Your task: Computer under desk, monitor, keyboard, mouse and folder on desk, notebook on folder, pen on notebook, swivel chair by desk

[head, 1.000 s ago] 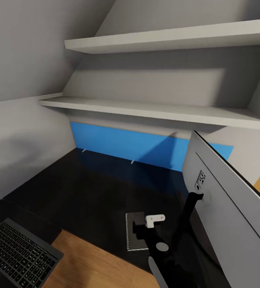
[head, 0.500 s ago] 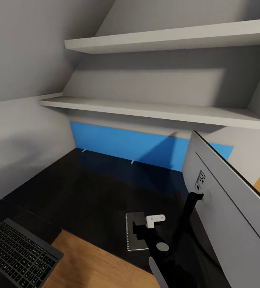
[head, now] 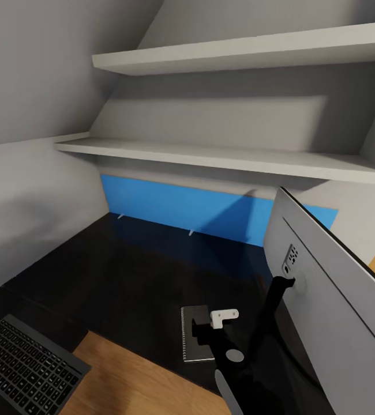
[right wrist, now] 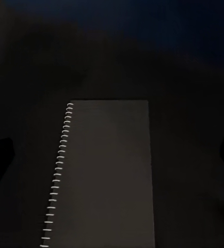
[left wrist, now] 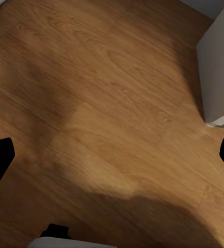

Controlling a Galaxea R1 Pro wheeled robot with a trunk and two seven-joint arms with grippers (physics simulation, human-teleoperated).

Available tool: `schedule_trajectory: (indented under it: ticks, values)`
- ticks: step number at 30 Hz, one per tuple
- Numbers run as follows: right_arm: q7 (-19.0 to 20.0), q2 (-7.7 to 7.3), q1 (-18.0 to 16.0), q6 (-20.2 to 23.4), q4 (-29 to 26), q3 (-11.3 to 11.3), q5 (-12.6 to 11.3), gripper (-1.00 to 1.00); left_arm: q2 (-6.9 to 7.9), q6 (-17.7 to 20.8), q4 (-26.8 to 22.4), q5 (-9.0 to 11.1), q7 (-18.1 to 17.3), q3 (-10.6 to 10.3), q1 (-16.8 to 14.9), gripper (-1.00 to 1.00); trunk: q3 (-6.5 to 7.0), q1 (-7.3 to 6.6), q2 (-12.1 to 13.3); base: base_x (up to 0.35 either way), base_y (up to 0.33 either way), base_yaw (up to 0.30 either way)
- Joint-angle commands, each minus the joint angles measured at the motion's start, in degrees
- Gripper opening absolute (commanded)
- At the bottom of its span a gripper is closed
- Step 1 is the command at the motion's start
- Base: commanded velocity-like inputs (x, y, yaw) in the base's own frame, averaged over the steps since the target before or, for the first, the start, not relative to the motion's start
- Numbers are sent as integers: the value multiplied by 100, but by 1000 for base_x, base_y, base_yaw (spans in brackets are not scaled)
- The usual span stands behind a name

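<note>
Right wrist view puts the notebook [right wrist: 104, 175] squarely under your right pincer [right wrist: 112, 155], lying flat on the black counter [right wrist: 184, 77], spiral edge showing, both fingertips spread wide and well clear of it. From the head view, the notebook [head: 194, 340] sits near the counter's [head: 124, 271] front edge, just beside the monitor's [head: 332, 300] neck, with the right pincer [head: 210, 328] above it. Compared with half a second back, nothing on the counter has shifted; only the camera has tipped slightly, so the grasp is not yet begun. You have little room on the monitor side, open counter toward the keyboard [head: 26, 363]. That keyboard overhangs the counter's corner above the floor [head: 130, 380]. Your left pincer [left wrist: 112, 155] hangs open over bare floor [left wrist: 107, 93], holding nothing.
</note>
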Motion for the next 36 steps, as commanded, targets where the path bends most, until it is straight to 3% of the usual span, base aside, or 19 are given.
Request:
schedule_trajectory:
  ticks: [1,24,32,36]
  values:
    - [-51,-3,-4,16,-8,13,-54,100,3,-23,1,18,45,-48,-5,100,-28,24,-50,0,0,0]
    - [-51,-7,-11,-18,169,-55,-32,100,11,-31,1,19,45,-47,-5,100,-441,530,-973,0,0,0]
    - [-58,-4,-32,-296,257,-86,23,100,4,-31,1,19,45,-47,-5,100,-585,705,-1294,0,0,0]
    - [-65,12,-227,-378,319,-89,95,100,3,-31,1,19,46,-47,-5,100,-656,793,-1454,0,0,0]
